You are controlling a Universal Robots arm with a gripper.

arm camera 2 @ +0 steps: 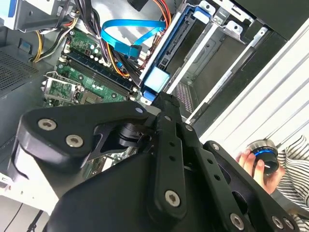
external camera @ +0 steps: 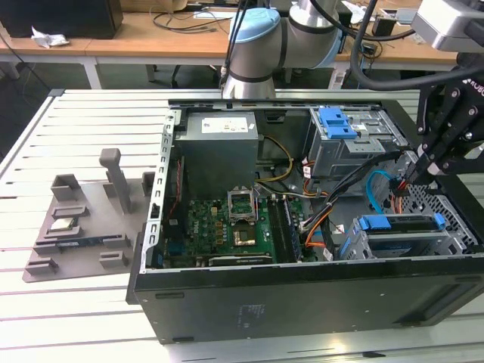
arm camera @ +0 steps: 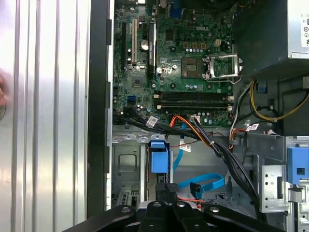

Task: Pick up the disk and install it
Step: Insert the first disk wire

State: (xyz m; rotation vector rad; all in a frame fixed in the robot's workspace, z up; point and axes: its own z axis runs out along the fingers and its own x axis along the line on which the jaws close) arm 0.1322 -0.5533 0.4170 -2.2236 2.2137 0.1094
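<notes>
The disk lies in the lower drive cage at the front corner of the open computer case, on the exterior view's right, with a blue rail along its upper edge. My gripper hangs just above and behind that cage, fingers pressed together with nothing between them. In the first wrist view the fingertips sit close to the disk's blue tab. The second wrist view has the gripper tip right beside the same tab and the long blue rail.
A loose blue cable and a bundle of wires run beside the cage. Inside the case are a grey power-supply box, the motherboard and an upper cage with a blue latch. A grey fixture lies on the table. A person's hand holds a knob nearby.
</notes>
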